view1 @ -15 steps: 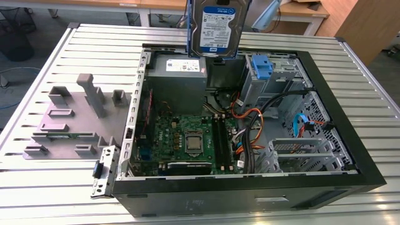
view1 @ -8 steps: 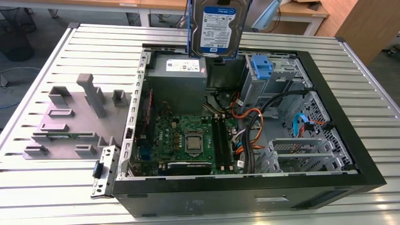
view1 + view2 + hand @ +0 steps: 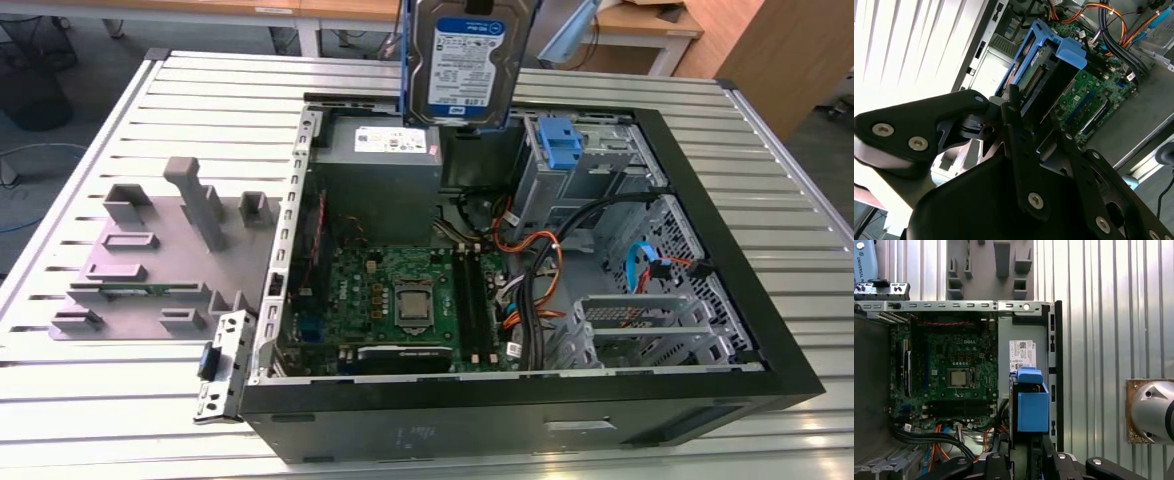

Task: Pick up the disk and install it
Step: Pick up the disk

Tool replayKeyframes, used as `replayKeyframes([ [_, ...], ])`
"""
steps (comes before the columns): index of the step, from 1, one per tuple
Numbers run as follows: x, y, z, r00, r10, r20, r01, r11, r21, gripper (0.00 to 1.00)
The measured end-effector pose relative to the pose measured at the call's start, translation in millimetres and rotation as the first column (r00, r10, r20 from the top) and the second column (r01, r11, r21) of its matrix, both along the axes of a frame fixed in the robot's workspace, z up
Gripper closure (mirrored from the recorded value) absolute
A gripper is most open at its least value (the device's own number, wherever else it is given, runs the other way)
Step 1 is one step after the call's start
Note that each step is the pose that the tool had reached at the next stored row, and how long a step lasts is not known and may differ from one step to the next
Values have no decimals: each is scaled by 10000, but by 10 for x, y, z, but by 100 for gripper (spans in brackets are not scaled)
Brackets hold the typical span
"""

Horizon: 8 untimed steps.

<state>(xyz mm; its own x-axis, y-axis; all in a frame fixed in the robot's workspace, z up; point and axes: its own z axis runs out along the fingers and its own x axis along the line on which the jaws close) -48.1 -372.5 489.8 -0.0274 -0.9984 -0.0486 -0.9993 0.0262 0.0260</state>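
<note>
The disk [image 3: 467, 60], a silver-grey drive with a white-and-blue label and blue side rails, hangs upright in the air above the back of the open computer case [image 3: 767, 330], over the power supply [image 3: 380, 165]. In both wrist views my gripper [image 3: 1041, 127] [image 3: 1026, 457] is shut on the disk [image 3: 1036, 75] [image 3: 1013, 405]. Its black fingers [image 3: 1016, 125] clamp the end away from the blue tab [image 3: 1072, 52] [image 3: 1031, 405]. In the first wrist view the disk sits edge-on just below the power supply's white sticker [image 3: 1022, 354].
Inside the case lie the motherboard [image 3: 400, 290], orange and black cables [image 3: 534, 265] and a drive cage with a bare blue bracket [image 3: 561, 140]. A grey fixture block [image 3: 160, 250] stands on the slatted metal table [image 3: 120, 420] at the exterior view's left.
</note>
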Motion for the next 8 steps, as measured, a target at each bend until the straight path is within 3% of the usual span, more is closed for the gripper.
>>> replayKeyframes([
  [8, 4, -86, 0, 10000, 0, -1, 0, 10000, -22, 65],
])
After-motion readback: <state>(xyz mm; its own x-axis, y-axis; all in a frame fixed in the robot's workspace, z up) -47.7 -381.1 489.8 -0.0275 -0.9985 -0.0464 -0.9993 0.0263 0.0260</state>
